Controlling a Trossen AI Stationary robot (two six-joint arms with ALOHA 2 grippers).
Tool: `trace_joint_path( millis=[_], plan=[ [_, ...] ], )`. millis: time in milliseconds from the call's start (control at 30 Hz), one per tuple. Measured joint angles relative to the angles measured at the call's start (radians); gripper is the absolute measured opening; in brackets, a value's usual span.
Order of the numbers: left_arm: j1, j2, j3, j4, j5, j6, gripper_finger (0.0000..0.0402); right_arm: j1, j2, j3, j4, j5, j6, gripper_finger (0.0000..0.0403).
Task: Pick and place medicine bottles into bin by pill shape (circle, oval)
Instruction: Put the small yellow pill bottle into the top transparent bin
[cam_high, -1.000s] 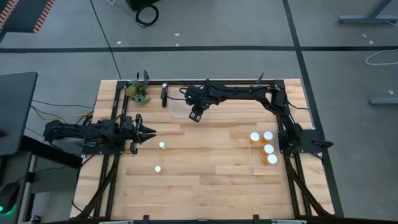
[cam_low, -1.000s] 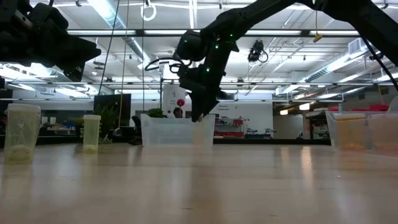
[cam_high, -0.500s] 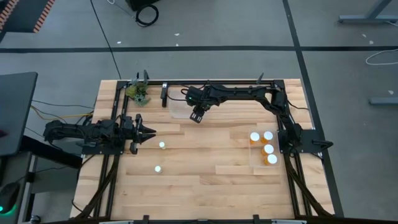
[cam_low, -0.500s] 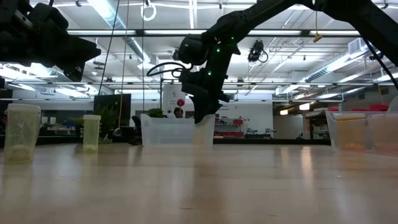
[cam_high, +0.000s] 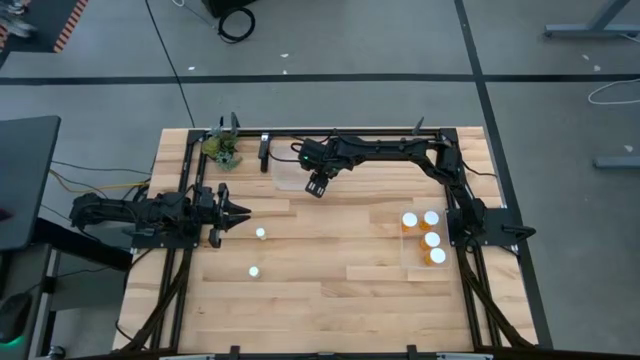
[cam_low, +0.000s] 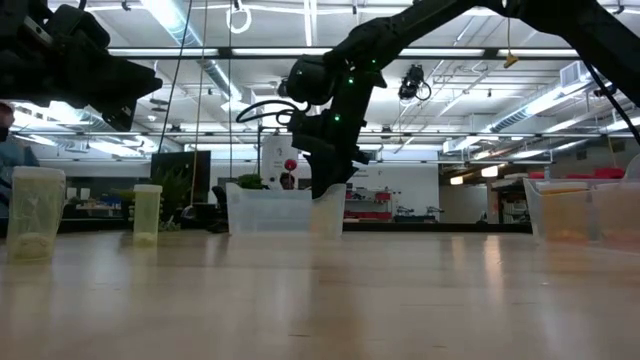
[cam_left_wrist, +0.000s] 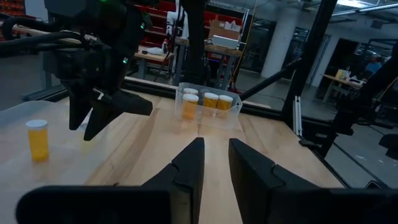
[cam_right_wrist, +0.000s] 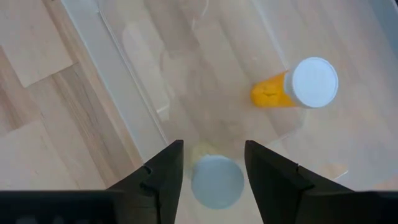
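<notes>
Right gripper (cam_right_wrist: 208, 165) with fingers parted around a white-capped medicine bottle (cam_right_wrist: 216, 180) over the clear bin (cam_right_wrist: 134, 106).
Since a second ago its fingers have widened; a second bottle (cam_right_wrist: 297, 87) stands inside. Left gripper (cam_high: 228, 211) stays slightly open, empty, near two loose bottles (cam_high: 260, 233).

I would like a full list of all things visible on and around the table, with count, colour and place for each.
Medicine bottles in right bin: four, amber with white caps, in the clear bin at the table's right edge.
Medicine bottles on table: two, white caps, standing in front of the left gripper.
Medicine bottles in far bin: two, white caps, in the clear bin at the far edge.
Plant: one, green, far-left corner.
Left gripper: slightly open, at the left side.
Right gripper: open, above the far bin.
</notes>
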Motion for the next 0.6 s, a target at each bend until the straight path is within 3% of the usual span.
trace_joint_path(
  millis=[600],
  plan=[
    [0.0, 0.0, 0.0, 0.0, 0.0, 0.0, 0.0081, 0.011, 0.001, 0.06, -0.016, 0.007, -0.018, 0.0178]
  ],
)
